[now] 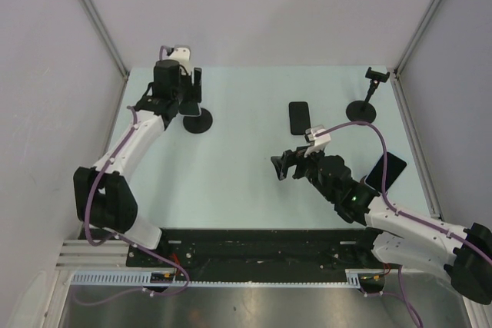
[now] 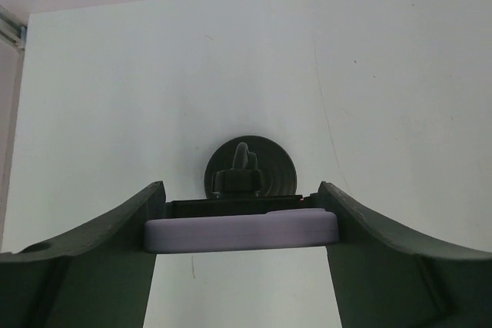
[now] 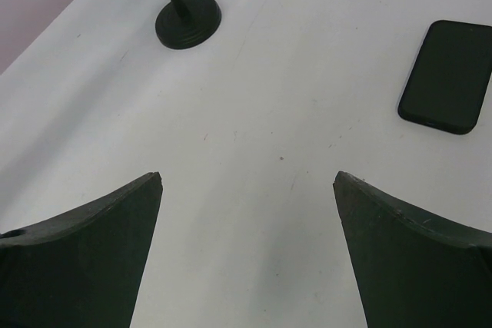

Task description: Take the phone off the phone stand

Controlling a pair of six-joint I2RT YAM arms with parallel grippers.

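Note:
The phone (image 2: 241,233), in a lavender case, sits edge-on in the black clamp of the phone stand (image 2: 273,163) at the table's back left. My left gripper (image 2: 240,187) straddles it, and both fingers touch the ends of the case. In the top view the left gripper (image 1: 188,82) hangs over the stand's round base (image 1: 197,122) and hides part of the phone. My right gripper (image 1: 283,165) hovers over the middle right of the table, open and holding nothing. In the right wrist view the right gripper (image 3: 247,177) faces that stand's base (image 3: 187,21).
A black phone (image 1: 298,117) lies flat on the table, and it also shows in the right wrist view as a black phone (image 3: 447,76). A second stand (image 1: 361,109) stands at the back right without a phone. Another dark phone (image 1: 386,171) sits by the right edge.

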